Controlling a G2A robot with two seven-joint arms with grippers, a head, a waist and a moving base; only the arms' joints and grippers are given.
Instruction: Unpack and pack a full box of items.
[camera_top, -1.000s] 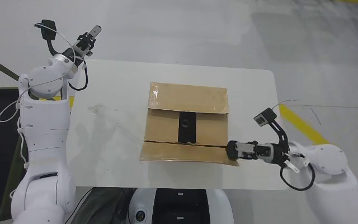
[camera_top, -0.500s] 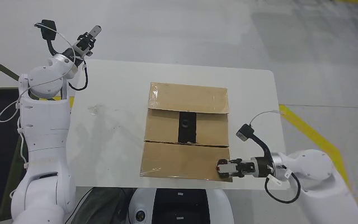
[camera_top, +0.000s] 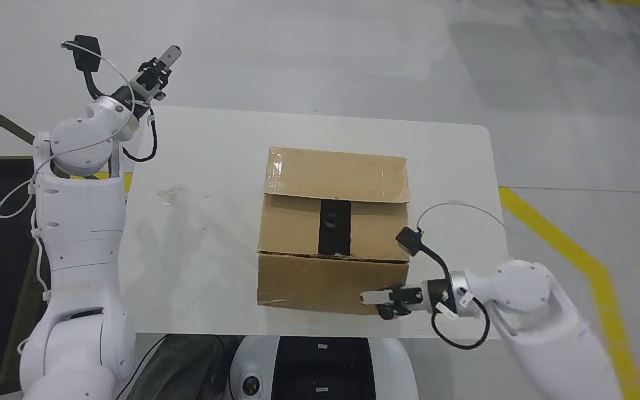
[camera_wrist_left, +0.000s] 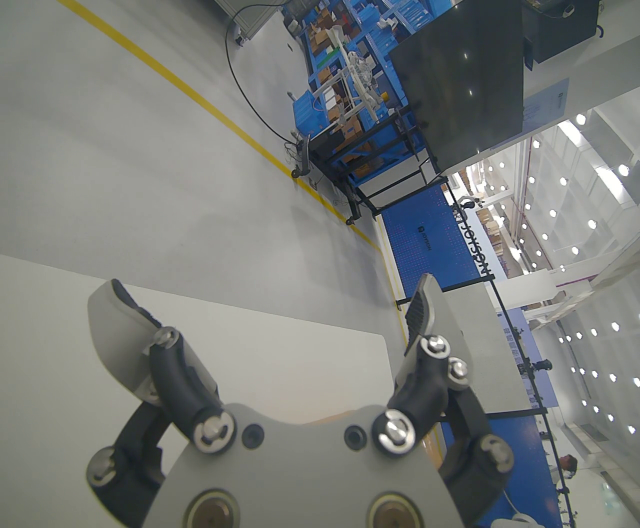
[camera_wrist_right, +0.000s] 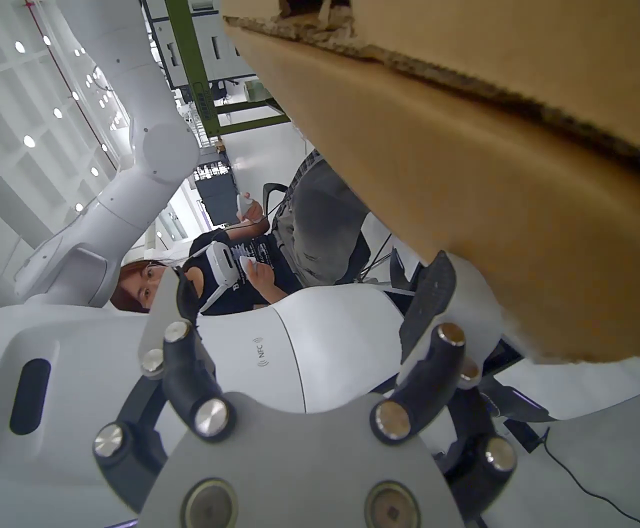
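Flap (camera_top: 320, 285) of box (camera_top: 335, 215) now has right claw (camera_top: 372, 298), spread wide, slid farther along its edge.

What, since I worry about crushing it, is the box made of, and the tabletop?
Box: corrugated cardboard, matte brown; the right wrist view shows a rough, fibrous cut edge. Tabletop: smooth white with a faint sheen, perhaps laminate or painted board; the look leaves it open.

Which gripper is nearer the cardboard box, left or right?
Right. The right gripper is at the front flap of the cardboard box; the left gripper is past the far corner of the table, well away.
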